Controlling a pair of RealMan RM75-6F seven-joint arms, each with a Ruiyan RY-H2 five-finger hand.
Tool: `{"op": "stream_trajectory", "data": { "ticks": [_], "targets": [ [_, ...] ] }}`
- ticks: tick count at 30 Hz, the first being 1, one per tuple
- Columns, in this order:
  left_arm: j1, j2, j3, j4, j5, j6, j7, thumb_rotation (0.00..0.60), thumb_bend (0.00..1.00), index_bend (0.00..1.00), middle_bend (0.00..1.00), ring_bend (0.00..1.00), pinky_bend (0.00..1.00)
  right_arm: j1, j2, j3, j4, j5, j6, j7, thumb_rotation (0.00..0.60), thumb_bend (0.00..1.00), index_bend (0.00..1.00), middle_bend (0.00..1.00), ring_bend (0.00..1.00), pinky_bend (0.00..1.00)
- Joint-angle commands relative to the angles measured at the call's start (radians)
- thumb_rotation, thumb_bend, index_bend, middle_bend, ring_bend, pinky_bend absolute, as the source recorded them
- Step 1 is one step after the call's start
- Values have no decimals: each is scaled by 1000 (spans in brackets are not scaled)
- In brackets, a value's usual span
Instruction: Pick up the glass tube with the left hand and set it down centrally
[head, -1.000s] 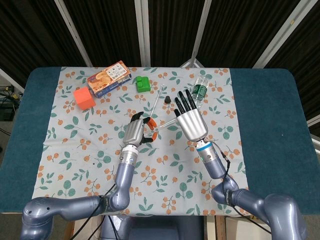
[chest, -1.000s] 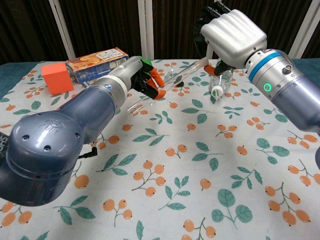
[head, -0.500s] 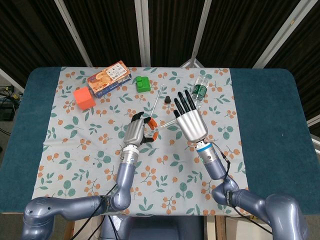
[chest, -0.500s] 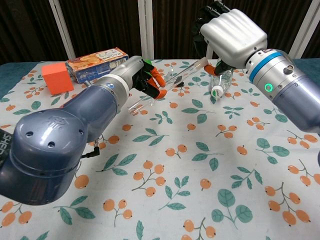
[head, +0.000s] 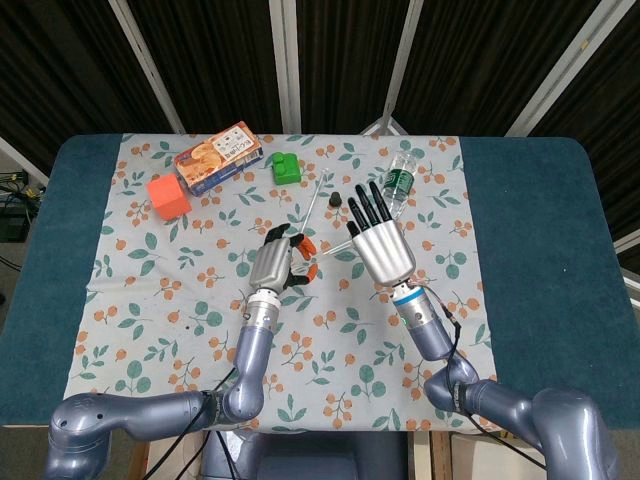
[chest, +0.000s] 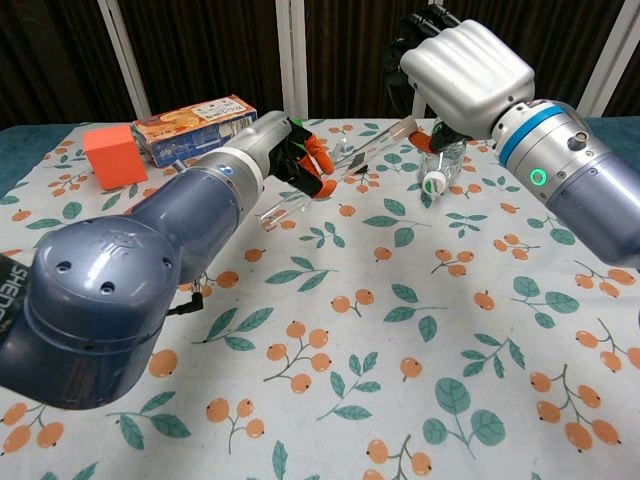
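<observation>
Chest view puts the left arm big in the lower left of the frame, and past its wrist the left hand (chest: 291, 160) sits curled, its orange-tipped fingers (chest: 322, 158) closed round one glass tube (chest: 345, 163) that juts out toward the frame's middle; a second clear tube (chest: 283, 208) lies on the cloth just below that hand. In the head view the left hand (head: 273, 262) shows just left of centre with the tube (head: 325, 249) angling up to the right, its far end in the right hand (head: 381, 240). The right hand is raised, fingers straight and apart, holding the tube's upper end. Likely trouble: the left hand's grip looks to be only at one end of the tube, so a quick swing could let the smooth glass turn or slip out; a sweep to the right could wrench its far end in the right hand. Lowering it without care could land it on the other tube and set both rolling. Bare cloth (head: 330, 330) lies open below and around the hands in the middle of the frame. Farther up stand a bottle (head: 399, 181), a green block (head: 286, 167), a box (head: 218, 156) and an orange cube (head: 168, 196), all but the bottle well apart from the hands.
</observation>
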Motion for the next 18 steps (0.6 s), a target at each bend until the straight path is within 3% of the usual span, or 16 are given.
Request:
{"op": "stream_trajectory", "data": {
  "ticks": [1, 5, 13, 18],
  "targets": [
    [0, 0, 1, 0, 0, -1, 0, 600, 719, 526, 515, 83, 0, 1, 0, 1, -1, 0, -2, -1, 600, 365, 603, 244, 69, 15],
    [0, 1, 2, -1, 5, 0, -4, 600, 719, 526, 515, 83, 0, 1, 0, 0, -3, -1, -3, -7, 600, 365, 553, 226, 57, 13],
    [12, 13, 11, -17, 26, 10, -15, 600, 719, 530, 517, 89, 0, -14, 20, -2, -37, 11, -7, -29, 600, 365, 213, 96, 0, 0],
    [23, 28, 18, -38, 44, 19, -19, 600, 719, 531, 518, 93, 0, -30, 42, -2, -76, 20, -3, -57, 600, 365, 179, 79, 0, 0]
  ]
}}
